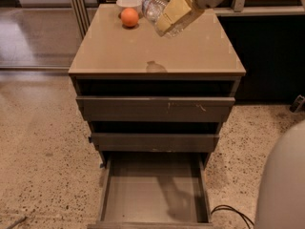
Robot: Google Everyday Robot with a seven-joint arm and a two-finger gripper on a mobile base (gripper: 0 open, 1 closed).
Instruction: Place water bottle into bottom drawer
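The gripper [167, 25] hangs above the tabletop [119, 51], fingers [177, 11] closed on the bottle [151, 6], held tilted near the orange [129, 17]. The open bottom drawer [155, 194] lies well below; the smooth bottle could slip out on the way down, or clip the upper drawers [155, 109]

Clear water bottle [151, 5] tilted in claw [172, 14] above cabinet [119, 51]; bottom drawer [143, 194] open

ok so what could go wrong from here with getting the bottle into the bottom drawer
The gripper holds the bottle tilted, high over the cabinet top; a slip would drop it there. The bottom drawer lies open below two upper drawers that jut out, so the way down may clip their fronts. The orange sits close and could get knocked.
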